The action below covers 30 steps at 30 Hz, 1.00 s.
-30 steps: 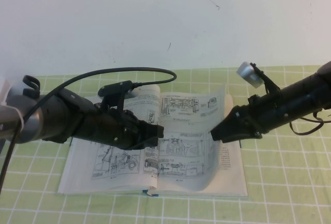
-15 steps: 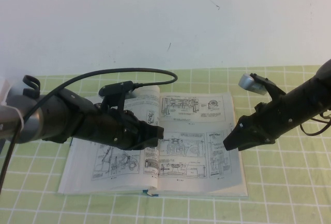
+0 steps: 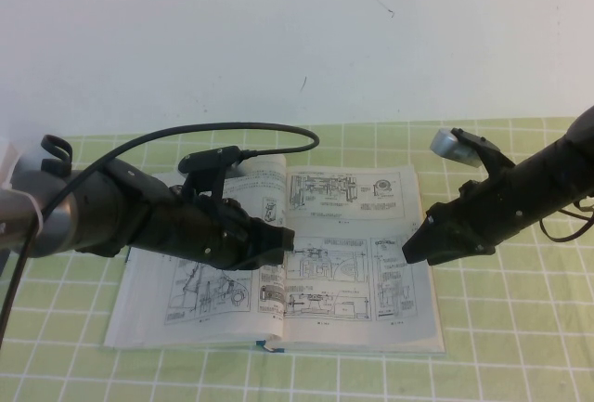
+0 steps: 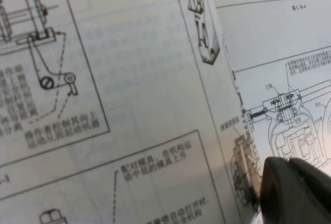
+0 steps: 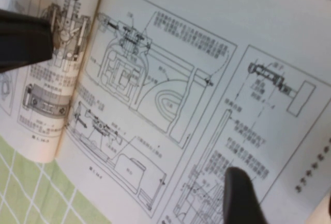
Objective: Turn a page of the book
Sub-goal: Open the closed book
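off-white book (image 3: 343, 263), green checked cloth (image 3: 501, 346)

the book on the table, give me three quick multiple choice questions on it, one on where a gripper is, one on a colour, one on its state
1. Where is the left gripper?
A. over the book's middle fold
B. off the table
C. on the green cloth beside the book

2. What colour is the checked cloth under the book?
A. red
B. blue
C. green

3. How does the page lie?
A. standing upright
B. flat on the right half
C. torn out

Answers: 1 A, its tip sits above the fold in the high view. 2 C, green with pale lines. 3 B, it lies flat, with the right gripper at its outer edge.
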Each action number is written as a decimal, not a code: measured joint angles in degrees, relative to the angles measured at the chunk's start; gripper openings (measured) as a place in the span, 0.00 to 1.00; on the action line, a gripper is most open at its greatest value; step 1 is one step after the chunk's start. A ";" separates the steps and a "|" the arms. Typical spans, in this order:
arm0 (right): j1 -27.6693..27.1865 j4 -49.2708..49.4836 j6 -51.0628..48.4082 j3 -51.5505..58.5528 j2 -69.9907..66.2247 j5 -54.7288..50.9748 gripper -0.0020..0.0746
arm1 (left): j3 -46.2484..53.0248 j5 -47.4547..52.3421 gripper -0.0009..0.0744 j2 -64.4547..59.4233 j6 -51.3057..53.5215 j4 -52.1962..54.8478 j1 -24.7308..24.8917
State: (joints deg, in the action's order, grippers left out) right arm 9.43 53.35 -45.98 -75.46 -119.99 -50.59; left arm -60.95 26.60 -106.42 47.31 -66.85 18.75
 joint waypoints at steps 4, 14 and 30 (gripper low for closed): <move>0.00 0.00 0.26 0.00 -0.12 0.12 0.49 | 0.00 0.06 0.01 0.00 0.00 0.00 0.00; 0.00 1.30 0.47 -0.05 -1.62 0.46 0.49 | 0.00 0.30 0.01 0.00 0.00 0.00 0.00; 0.00 0.07 4.87 -5.17 -1.75 -1.10 0.48 | 0.00 0.60 0.01 0.00 0.00 0.00 0.00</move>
State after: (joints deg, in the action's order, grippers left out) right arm 9.43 53.42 -41.11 -80.64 -121.75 -51.70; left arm -60.95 27.20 -106.42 47.31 -66.85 18.75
